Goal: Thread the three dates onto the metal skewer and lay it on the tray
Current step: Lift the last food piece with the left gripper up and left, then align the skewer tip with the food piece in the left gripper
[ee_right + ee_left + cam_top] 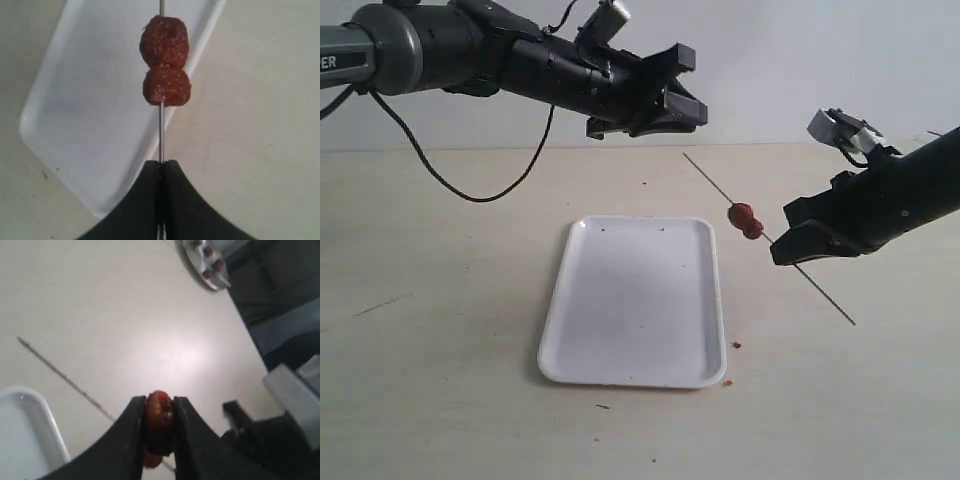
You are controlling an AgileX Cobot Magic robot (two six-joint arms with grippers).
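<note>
In the exterior view, the right tool (785, 240) is clamping a thin, straight grey metal skewer (712, 182) partway along its shaft. The skewer's long axis is running from between ten and eleven o'clock to between four and five. Two dark red-brown, wrinkled threaded dates (745, 220) are sitting on it, touching each other, just beside the right tool on the free-tip side. The left tool (688, 85) is hanging high. The free tip is lying at about six o'clock from it, apart from it, so this arm is the nearer one to the tip. A white rectangular plastic tray (630, 300) with rounded corners is lying bare on the pale counter (440, 400), at about eight o'clock from the threaded dates.

In the left wrist view, the left tool (159, 401) is pinching a roundish red-brown held date (159, 415) between its black fingers (132, 432). The skewer (65, 377) is passing underneath, and its bare stretch out to the tip is lying open. A round grey dish (202, 265) of red-brown pieces is sitting far off.

In the right wrist view, the right tool (161, 167) is gripping the skewer (161, 135) tightly. The threaded dates (165, 65) are sitting beyond a short bare gap, over the tray (90, 110).

The coming push is likely turning on bringing the held date down to the tip and along that axis.
</note>
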